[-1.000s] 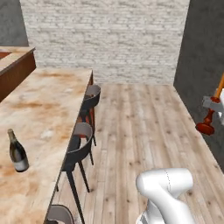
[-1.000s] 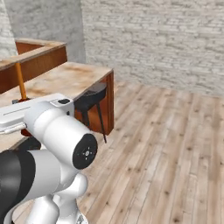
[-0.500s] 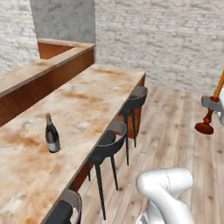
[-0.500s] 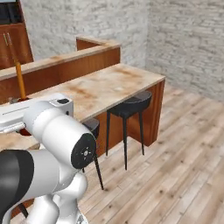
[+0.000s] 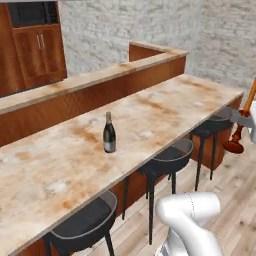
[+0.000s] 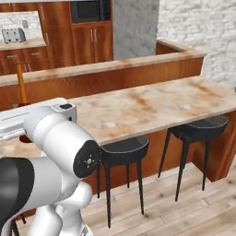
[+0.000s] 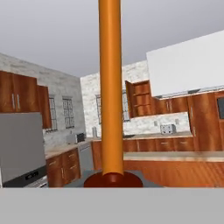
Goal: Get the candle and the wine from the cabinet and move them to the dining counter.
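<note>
Candle point(image 7: 110, 87): I see it upright and close in the hand view; at the right edge of the left base view, in front of the counter's end, off the floor.
Gripper point(image 5: 243, 119): carries the candle; I cannot tell how the jaws stand.
Wine point(image 5: 109, 133): upright on the dining counter point(image 5: 150, 120).
Change: both base views have swung since half a second ago; more counter shows.
Right base view: stools point(image 6: 124, 150) and toaster point(image 6: 11, 34).
Hand view: one open wall cabinet point(image 7: 141, 99).

We see three black stools point(image 5: 167, 159) lined along a pale plank floor point(image 6: 193, 207); a grey brick wall point(image 5: 125, 22) rises behind; a toaster point(image 6: 10, 35) sits far off; a steel fridge point(image 7: 19, 146) stands nearby.
</note>
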You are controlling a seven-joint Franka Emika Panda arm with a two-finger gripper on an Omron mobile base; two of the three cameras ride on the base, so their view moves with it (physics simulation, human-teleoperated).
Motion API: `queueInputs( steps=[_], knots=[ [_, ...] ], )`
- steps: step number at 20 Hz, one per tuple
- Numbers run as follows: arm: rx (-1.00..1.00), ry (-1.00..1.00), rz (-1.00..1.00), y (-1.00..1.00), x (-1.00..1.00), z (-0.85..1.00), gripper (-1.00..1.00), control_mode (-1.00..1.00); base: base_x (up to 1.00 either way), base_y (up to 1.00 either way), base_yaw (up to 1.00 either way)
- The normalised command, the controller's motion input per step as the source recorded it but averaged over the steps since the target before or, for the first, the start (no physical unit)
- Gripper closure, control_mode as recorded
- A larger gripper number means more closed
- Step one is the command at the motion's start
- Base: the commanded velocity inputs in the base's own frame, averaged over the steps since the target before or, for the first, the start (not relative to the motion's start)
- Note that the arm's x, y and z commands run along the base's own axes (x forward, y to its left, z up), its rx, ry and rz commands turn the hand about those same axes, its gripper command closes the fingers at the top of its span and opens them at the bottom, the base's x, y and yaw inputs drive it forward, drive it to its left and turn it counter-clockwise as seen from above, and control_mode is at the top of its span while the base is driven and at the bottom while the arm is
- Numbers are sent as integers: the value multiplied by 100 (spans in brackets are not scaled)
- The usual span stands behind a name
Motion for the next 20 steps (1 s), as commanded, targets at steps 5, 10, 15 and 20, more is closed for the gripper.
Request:
queueInputs(
  steps=[5,10,15,20],
  knots=[
    [0,0,0,0,0,0,100,100,35,-17,51],
    [0,0,0,0,0,0,100,100,23,-49,19],
    [0,0,0,0,0,0,100,100,24,-62,3],
    [0,0,0,0,0,0,100,100,43,-47,7]
  ],
)
